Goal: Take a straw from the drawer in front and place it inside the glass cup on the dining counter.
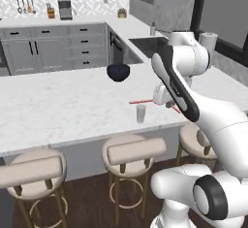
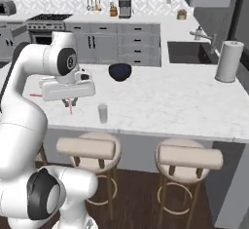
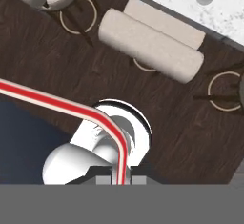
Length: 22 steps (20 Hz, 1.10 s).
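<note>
- Hand view first: the gripper (image 3: 120, 180) is clamped shut on the straw (image 3: 57, 105), whose red-and-white length bends up from between the fingertips and runs off to the left, above the dark floor and the robot's own white base.
- Left base view puts the straw's tip just beside the glass cup (image 1: 140, 113), which stands upright near the front edge of the dining counter (image 1: 58, 105).
- Fetching looks done, judging by the grip.
- What is left: line the straw up over the cup's mouth, lower it in, let go.
- A dark bowl (image 1: 118, 72) sits further back, well apart from the cup.
</note>
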Tool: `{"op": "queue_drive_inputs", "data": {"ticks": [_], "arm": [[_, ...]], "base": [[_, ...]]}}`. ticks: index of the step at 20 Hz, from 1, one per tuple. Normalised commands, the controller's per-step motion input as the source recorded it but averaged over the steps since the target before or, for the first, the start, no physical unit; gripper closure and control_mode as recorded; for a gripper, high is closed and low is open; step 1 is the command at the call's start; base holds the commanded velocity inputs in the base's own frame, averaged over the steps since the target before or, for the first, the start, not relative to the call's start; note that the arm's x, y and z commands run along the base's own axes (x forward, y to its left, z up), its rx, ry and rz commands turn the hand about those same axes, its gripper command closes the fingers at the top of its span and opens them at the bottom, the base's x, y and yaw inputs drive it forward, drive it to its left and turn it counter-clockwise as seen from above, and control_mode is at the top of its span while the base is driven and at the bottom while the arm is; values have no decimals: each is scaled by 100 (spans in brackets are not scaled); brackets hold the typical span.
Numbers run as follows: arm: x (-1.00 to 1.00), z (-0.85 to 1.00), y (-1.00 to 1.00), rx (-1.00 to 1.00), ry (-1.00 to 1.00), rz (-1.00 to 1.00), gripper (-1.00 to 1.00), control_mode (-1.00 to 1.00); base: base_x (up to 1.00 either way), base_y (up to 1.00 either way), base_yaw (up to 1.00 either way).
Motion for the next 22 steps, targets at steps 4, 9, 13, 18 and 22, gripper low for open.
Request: {"op": "queue_drive_inputs", "data": {"ticks": [4,9,13,18,22], "arm": [[0,0,0,0,0,0,100,100],[0,0,0,0,0,0,100,100],[0,0,0,0,0,0,100,100],[34,6,-50,-24,-13,0,100,-100],[0,19,-49,-46,-25,0,100,-100]], "base": [[67,-54,46],[88,-41,16],[96,-38,0],[0,0,0],[0,0,0]]}}
